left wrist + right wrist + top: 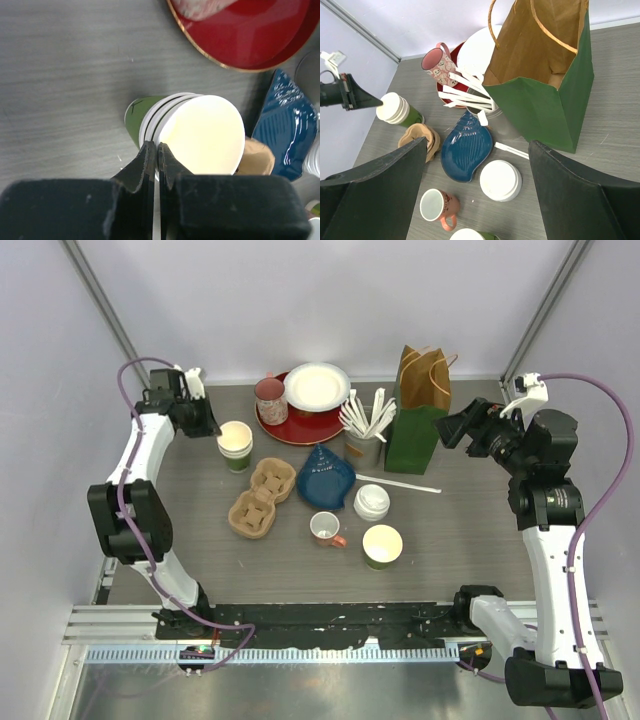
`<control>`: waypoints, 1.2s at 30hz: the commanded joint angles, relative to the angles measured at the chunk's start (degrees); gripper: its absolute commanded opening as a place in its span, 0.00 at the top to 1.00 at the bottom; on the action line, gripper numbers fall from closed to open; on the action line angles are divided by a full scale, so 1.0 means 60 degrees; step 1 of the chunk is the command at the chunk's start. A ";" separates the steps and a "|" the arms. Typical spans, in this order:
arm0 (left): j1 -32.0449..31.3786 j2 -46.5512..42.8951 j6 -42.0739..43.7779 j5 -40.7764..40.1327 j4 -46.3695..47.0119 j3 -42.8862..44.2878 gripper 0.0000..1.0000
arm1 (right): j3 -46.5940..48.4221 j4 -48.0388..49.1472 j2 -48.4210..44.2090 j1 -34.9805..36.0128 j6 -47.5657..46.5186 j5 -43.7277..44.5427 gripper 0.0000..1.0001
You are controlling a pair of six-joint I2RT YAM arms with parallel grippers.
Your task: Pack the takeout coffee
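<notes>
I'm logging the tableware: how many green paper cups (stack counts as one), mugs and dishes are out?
Green paper cups: 2 (stack, single cup)
Mugs: 2 (pink mug, white mug)
Dishes: 3 (red plate, white plate, blue dish)
Total: 7

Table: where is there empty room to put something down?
Bare table lies right of the green bag and green cup, and along the near edge in front of the cup carrier. The middle and back are crowded: red plate, blue dish, white lid and mug sit close together.
</notes>
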 commanded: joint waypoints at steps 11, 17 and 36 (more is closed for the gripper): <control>-0.0023 -0.0516 -0.0140 -0.0170 -0.0020 0.0051 0.94 | 0.0002 0.0758 -0.0063 0.0017 0.0423 -0.0254 0.13; -0.0082 -0.0954 -0.0475 0.0474 0.0110 -0.0405 0.94 | 0.0089 0.0788 0.0054 0.0061 0.0715 -0.0181 0.16; -0.0067 -0.1276 0.0212 -0.0565 0.0300 -0.1108 0.66 | 0.4027 0.0188 0.4504 0.7395 -0.0015 0.4813 0.22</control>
